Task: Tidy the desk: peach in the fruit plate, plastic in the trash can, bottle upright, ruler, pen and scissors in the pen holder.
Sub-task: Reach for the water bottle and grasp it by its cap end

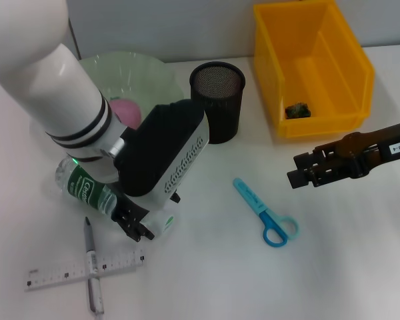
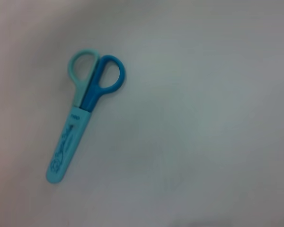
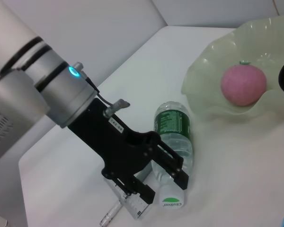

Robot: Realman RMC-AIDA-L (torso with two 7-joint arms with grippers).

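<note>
The clear bottle (image 1: 87, 188) with a green label lies on its side at the left, also the bottle (image 3: 173, 127) in the right wrist view. My left gripper (image 1: 137, 225) is down at its neck end, just above the white cap (image 3: 173, 203). The pen (image 1: 93, 267) lies across the ruler (image 1: 60, 275) in front of it. Blue scissors (image 1: 267, 215) lie mid-table, also the scissors (image 2: 83, 118) in the left wrist view. The pink peach (image 1: 127, 110) rests in the green fruit plate (image 1: 153, 73). Crumpled plastic (image 1: 297, 110) sits in the yellow trash can (image 1: 350, 63). My right gripper (image 1: 293, 170) hovers open and empty at the right.
The black mesh pen holder (image 1: 217, 100) stands upright between the plate and the yellow bin. My bulky left arm covers much of the left side of the table.
</note>
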